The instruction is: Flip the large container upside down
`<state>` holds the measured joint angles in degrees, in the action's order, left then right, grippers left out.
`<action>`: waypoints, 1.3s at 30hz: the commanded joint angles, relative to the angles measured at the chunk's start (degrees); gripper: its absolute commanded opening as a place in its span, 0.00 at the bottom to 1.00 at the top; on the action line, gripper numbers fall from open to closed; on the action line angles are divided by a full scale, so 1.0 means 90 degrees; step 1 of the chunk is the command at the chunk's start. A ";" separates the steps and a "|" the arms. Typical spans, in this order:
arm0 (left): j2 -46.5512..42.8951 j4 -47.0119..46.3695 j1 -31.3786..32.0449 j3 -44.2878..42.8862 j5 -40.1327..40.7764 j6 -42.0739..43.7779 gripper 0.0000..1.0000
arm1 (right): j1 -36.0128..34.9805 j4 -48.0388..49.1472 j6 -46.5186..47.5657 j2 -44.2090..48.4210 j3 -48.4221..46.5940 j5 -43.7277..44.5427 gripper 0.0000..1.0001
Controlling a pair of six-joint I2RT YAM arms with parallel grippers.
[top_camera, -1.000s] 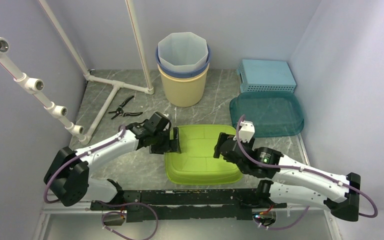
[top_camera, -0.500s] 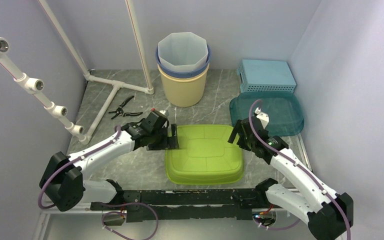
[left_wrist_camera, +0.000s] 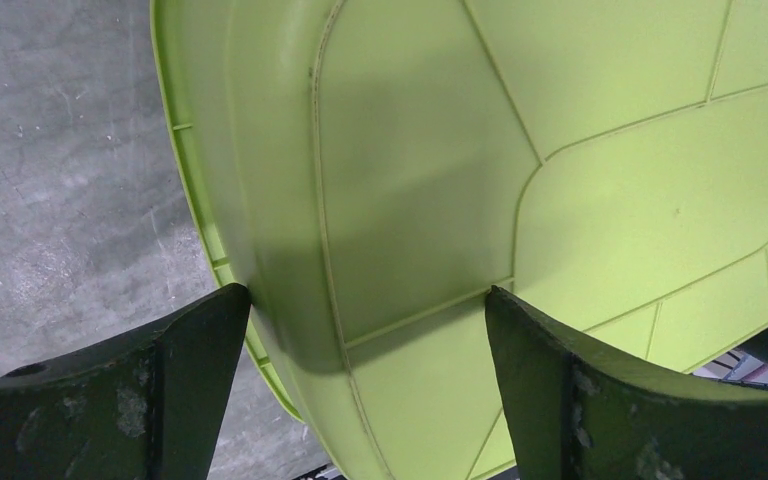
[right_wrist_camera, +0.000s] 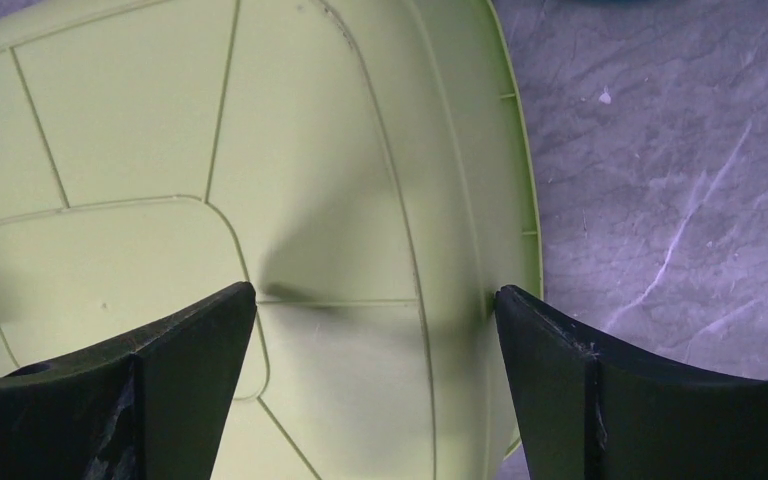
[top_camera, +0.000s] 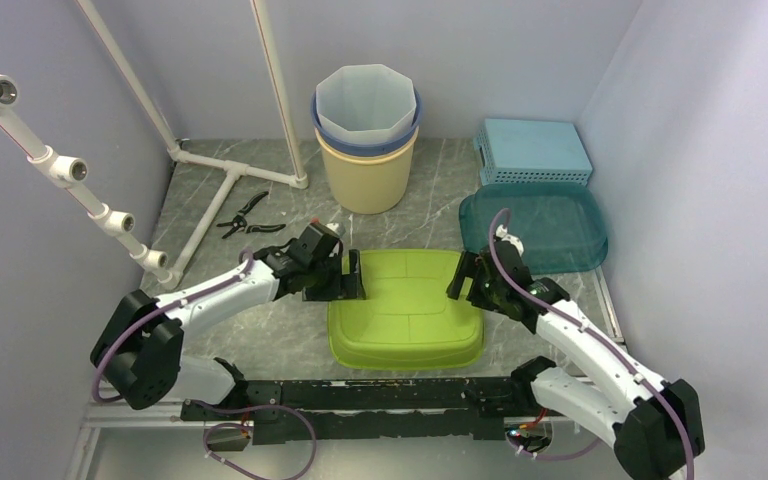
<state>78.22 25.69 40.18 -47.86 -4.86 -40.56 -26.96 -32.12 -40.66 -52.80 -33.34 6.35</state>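
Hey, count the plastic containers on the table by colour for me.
Lime green: 1, the large container
Teal: 1, the tub
Light blue: 1, the crate
Yellow: 1, the outer bucket
Blue: 1, the middle bucket
White: 1, the inner bucket
Total: 6

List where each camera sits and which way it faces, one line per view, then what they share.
Top external: fixed above and behind the arms, looking down at the table; both arms show, left gripper and right gripper open at the green container.
Left wrist: on the left arm, looking down at the container's left edge; its two fingers show.
Right wrist: on the right arm, looking down at the container's right edge; its two fingers show.
Shared: all see the container and table.
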 commanded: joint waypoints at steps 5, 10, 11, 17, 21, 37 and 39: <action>-0.0222 -0.0114 0.0027 0.0113 -0.0098 0.0122 0.92 | 0.0030 -0.0217 0.0123 0.0264 -0.0202 0.0708 0.95; -0.0082 -0.0099 0.0027 0.0079 -0.0104 0.0212 0.92 | 0.0097 0.0410 0.0461 -0.0565 -0.0082 -0.0004 0.94; -0.0045 -0.0143 0.0030 0.0095 -0.0137 0.0232 0.91 | 0.0103 0.0601 0.0541 -0.0581 0.0012 -0.0238 0.93; 0.0062 -0.0762 0.0107 0.0213 -0.0929 0.0416 0.88 | 0.0101 0.0781 0.0564 0.0216 0.0316 -0.0964 0.92; 0.0025 -0.1178 0.0224 0.0287 -0.1421 0.0313 0.86 | 0.0096 0.0848 0.0406 0.0547 0.0391 -0.1889 0.86; 0.0186 -0.0842 0.0988 -0.0341 -0.1486 0.0014 0.86 | 0.0095 -0.0614 -0.0041 0.1370 0.0092 -0.1199 0.86; 0.0346 -0.0930 0.1109 -0.0393 -0.1460 -0.0052 0.86 | 0.0094 -0.0656 -0.0151 0.1287 0.0162 -0.0978 0.87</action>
<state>78.54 25.17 45.54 -47.99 -7.94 -37.28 -24.69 -40.91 -36.27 -41.10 -30.13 2.74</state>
